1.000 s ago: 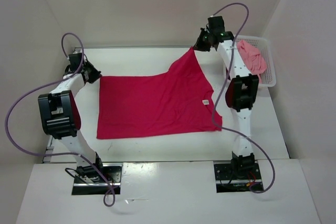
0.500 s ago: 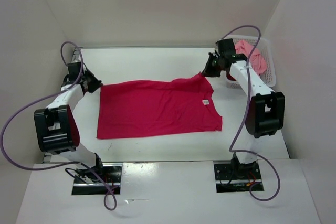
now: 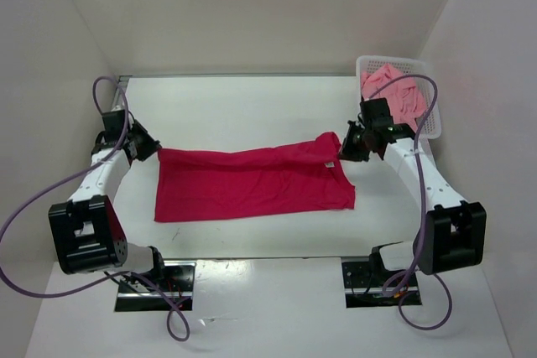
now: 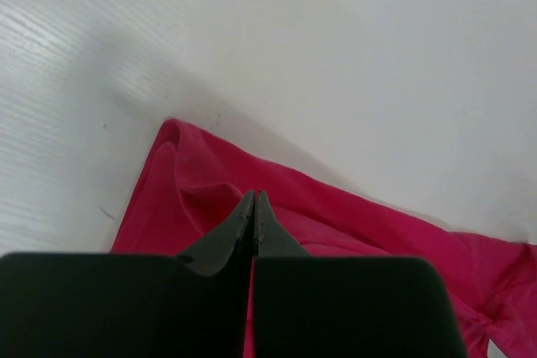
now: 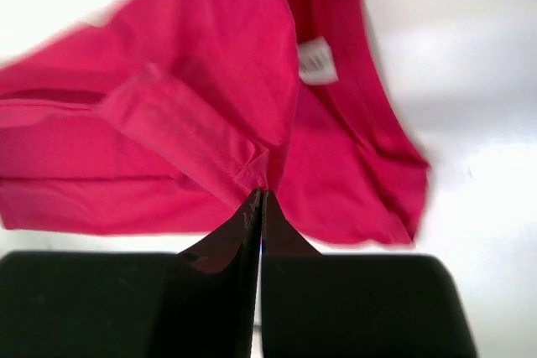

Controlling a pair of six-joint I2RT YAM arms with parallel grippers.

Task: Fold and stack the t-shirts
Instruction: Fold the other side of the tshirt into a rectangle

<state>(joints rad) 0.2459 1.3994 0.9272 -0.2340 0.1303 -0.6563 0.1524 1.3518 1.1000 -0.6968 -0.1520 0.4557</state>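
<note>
A bright magenta-red t-shirt (image 3: 252, 186) lies across the middle of the table, its far edge drawn over toward the near side in a long fold. My left gripper (image 3: 149, 147) is shut on the shirt's far left corner, low over the table. In the left wrist view the fingertips (image 4: 253, 196) pinch the magenta cloth (image 4: 336, 215). My right gripper (image 3: 342, 148) is shut on the far right corner, near the white neck label (image 3: 330, 163). In the right wrist view its tips (image 5: 262, 192) grip a hemmed fold of the shirt (image 5: 193, 56). A salmon pink t-shirt (image 3: 388, 85) lies bunched in the basket.
A white mesh basket (image 3: 394, 59) stands at the back right corner, just behind the right arm. White walls close in the table on the left, back and right. Purple cables loop off both arms.
The right gripper has come down from high at the back and toward the near side, bringing the shirt's far right corner with it. The left gripper has drawn its corner nearer too. The shirt is now a narrower band.
</note>
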